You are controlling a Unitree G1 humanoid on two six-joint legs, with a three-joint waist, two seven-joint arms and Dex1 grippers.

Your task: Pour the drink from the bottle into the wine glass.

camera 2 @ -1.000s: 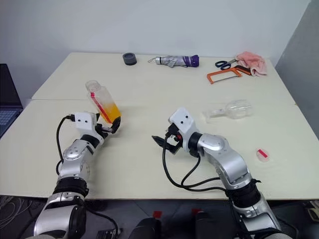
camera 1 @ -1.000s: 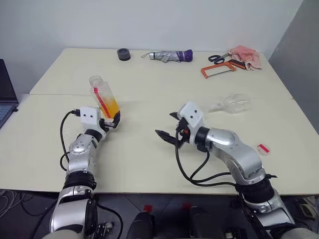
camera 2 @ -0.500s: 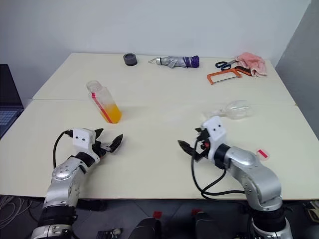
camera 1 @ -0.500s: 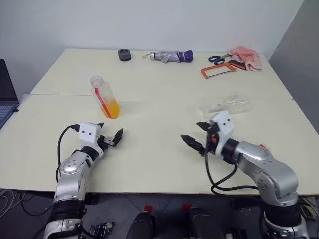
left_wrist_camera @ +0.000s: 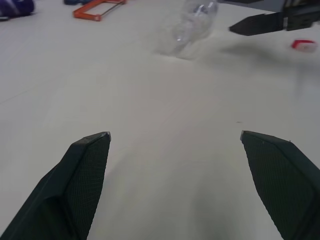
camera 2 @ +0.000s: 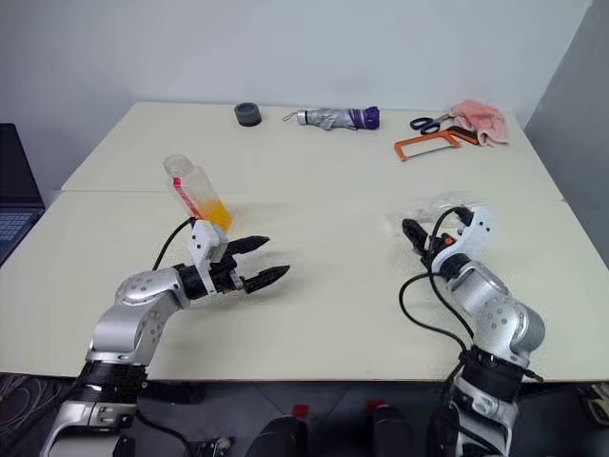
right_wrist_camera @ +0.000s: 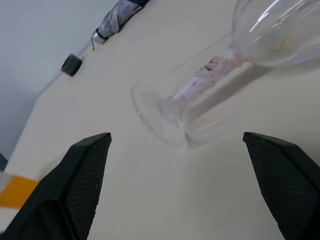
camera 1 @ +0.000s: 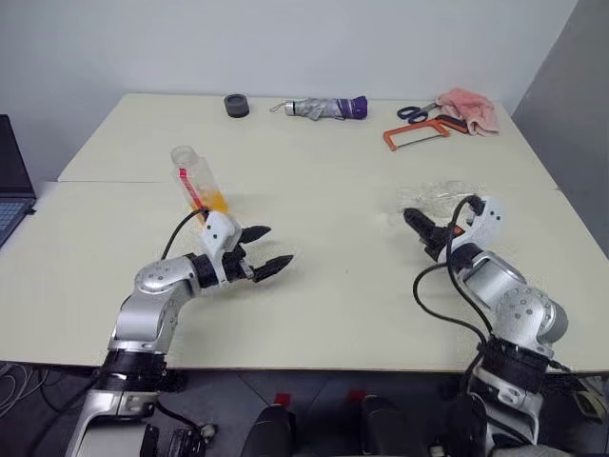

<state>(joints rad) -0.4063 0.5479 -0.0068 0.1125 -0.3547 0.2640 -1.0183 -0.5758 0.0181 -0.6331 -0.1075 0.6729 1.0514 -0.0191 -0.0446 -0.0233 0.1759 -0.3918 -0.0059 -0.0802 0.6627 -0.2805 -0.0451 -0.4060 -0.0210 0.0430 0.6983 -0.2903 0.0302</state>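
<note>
Wine glass [right_wrist_camera: 210, 75] lies on its side on the table [camera 1: 333, 276], just ahead of the right hand [camera 1: 425, 231], fingers spread, empty. Bottle [camera 1: 197, 179] stands uncapped behind the left hand [camera 1: 264, 250], also spread, empty. Likely step: right the glass. Grip the stem near the bowl, lift gently, set the foot flat.

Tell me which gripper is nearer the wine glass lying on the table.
Right. The right gripper hangs open just short of the wine glass, pointing at its stem and foot. The left gripper is open well across the table, near the bottle.
</note>
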